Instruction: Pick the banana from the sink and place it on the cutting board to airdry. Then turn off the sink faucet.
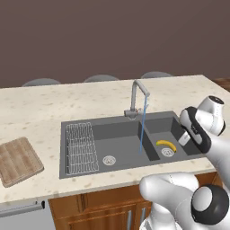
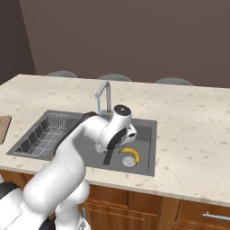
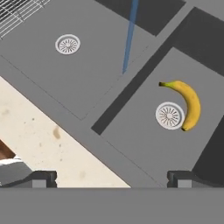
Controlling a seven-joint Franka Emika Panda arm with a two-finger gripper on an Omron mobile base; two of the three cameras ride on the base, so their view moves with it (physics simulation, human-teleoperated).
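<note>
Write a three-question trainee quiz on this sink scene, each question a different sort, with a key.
1. True or false: the banana lies in the sink's large basin.
2. Where does the water stream land? A) in the small basin B) in the large basin C) on the cutting board
3. Fill in: the white wire rack sits at the large basin's ___ end in the left base view.

Key: 1 false, it lies in the small basin beside the drain; 2 B; 3 left.
</note>
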